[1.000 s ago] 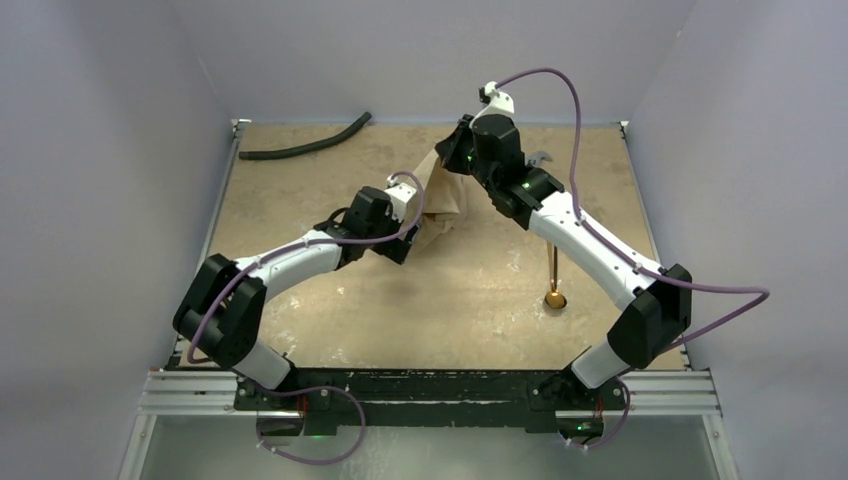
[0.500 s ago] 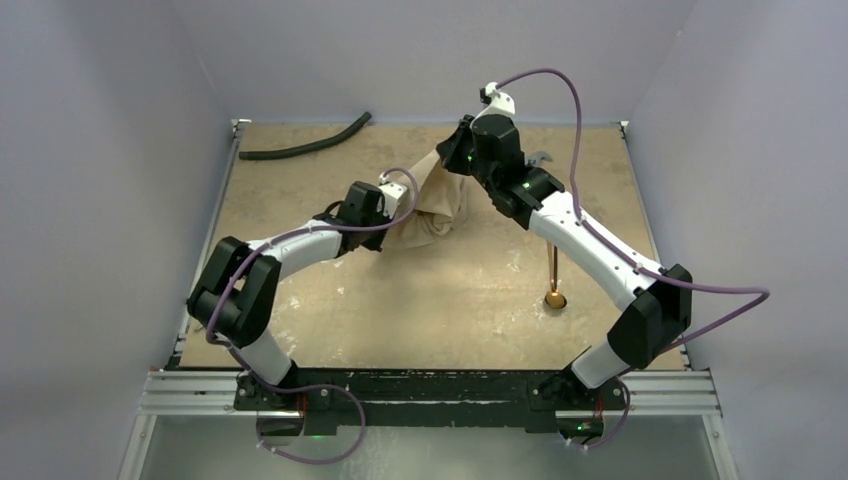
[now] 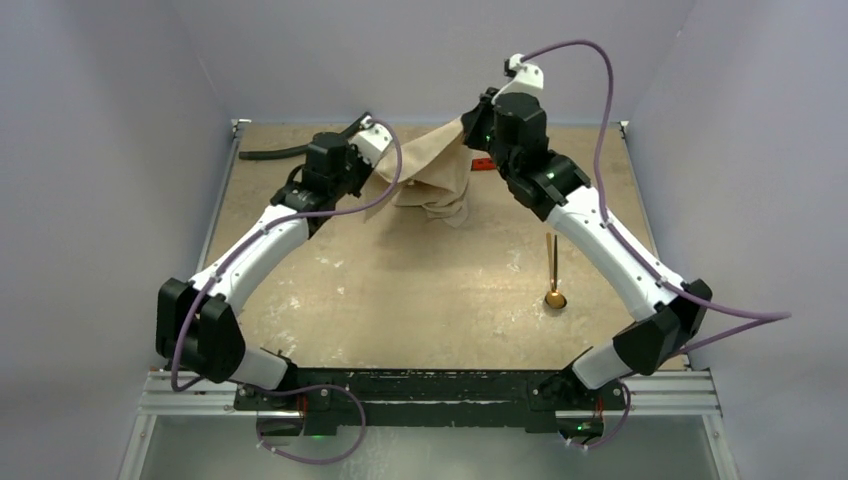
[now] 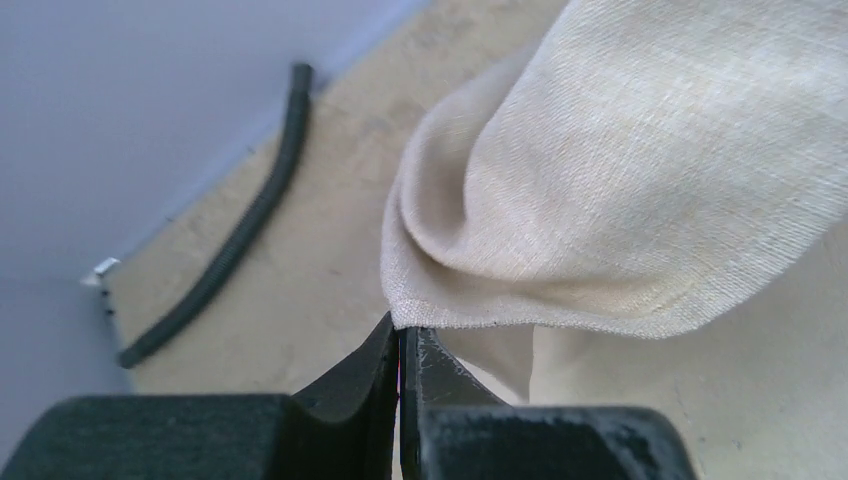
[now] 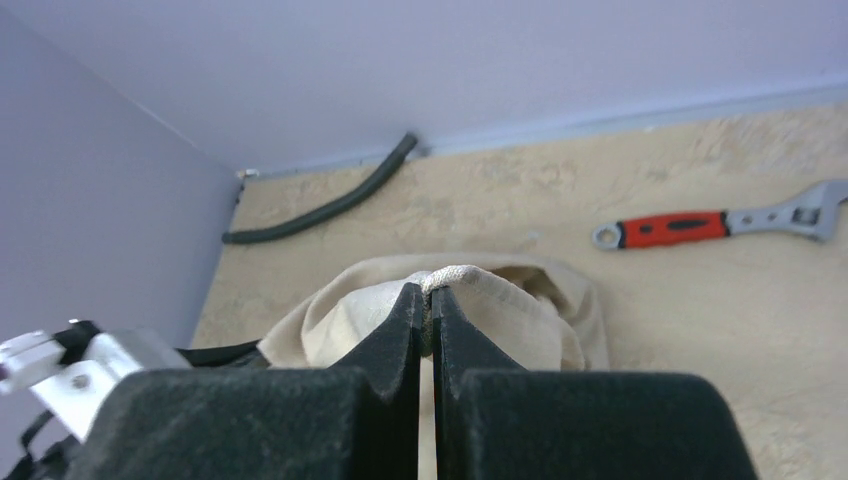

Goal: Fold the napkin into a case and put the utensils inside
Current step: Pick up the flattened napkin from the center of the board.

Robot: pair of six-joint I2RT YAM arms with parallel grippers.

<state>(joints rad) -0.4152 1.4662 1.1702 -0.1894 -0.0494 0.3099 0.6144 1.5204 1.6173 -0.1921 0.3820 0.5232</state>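
The beige napkin [image 3: 430, 175] hangs lifted above the far middle of the table, stretched between both arms with its lower folds drooping. My left gripper [image 3: 378, 172] is shut on the napkin's left corner [image 4: 405, 315]. My right gripper [image 3: 468, 130] is shut on the opposite edge of the napkin [image 5: 450, 278], a pinch of cloth bulging above its tips. Two utensils lie on the table to the right of centre with a round gold bowl toward me.
A curved black hose [image 3: 270, 153] lies along the far-left edge of the table [image 3: 400, 300]. A red-handled silver wrench [image 5: 715, 225] lies behind the napkin near the far edge, right of centre. Grey walls close in the table's far and side edges.
The left gripper closed on the napkin's corner and carried it up and toward the far left. The right gripper rose slightly with its edge, so the cloth now spreads between them.
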